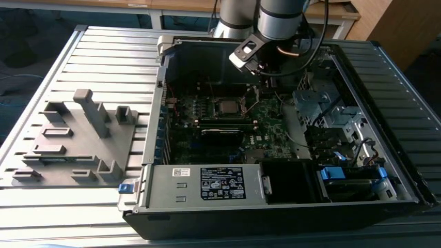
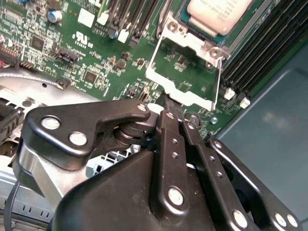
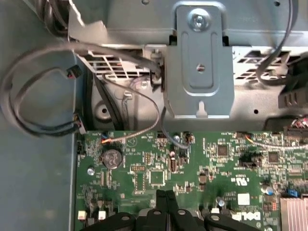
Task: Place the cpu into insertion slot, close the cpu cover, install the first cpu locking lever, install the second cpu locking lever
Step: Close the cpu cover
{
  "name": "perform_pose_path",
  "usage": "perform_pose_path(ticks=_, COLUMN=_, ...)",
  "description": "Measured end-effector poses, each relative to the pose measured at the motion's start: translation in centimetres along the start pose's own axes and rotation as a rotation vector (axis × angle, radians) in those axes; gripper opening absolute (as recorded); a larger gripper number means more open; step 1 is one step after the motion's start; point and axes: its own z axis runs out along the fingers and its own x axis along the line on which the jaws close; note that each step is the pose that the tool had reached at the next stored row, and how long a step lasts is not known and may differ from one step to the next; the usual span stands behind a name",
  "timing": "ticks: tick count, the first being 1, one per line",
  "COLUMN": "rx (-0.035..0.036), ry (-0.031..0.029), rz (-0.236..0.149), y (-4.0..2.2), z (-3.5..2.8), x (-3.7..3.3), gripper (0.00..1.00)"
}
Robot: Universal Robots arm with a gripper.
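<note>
Gripper [image 2: 162,102], fingers closed together, touches the raised cpu cover [image 2: 199,97], a silvery square-windowed frame.

Table: I work over a grey metal table [image 1: 103,51]. Its top is made of long slats with grooves between them, and it stretches across the exterior view.
Fixture plate: a grey fixture plate [image 1: 41,178] lies flat on the slats toward the exterior view's left. Several low blocks and one taller post stand up from it.
Computer case: an open computer case [image 1: 276,222] lies on its side on the table, open face up, just beside the plate on the exterior view's right.
Blue piece: a small blue piece [image 1: 125,188] sits on the metal bracket at the case's near corner, below the plate's edge.
</note>
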Motion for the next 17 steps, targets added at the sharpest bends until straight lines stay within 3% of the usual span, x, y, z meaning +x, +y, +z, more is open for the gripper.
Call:
perform_pose_path(ticks=7, rx=-0.046, ry=0.001, rz=0.001, y=-2.24, z=-0.17, x=-0.04, gripper=0.11)
perform_pose_path(ticks=11, rx=-0.0689, ry=0.0011, rz=0.001, y=-3.61, z=-0.27, x=-0.07, gripper=0.11)
perform_pose_path(ticks=14, rx=-0.0843, ry=0.0014, rz=0.001, y=-4.6, z=-0.33, x=-0.08, gripper=0.11)
perform_pose_path(ticks=17, rx=-0.0936, ry=0.0016, rz=0.002, y=-5.25, z=-0.37, x=-0.1, gripper=0.11)
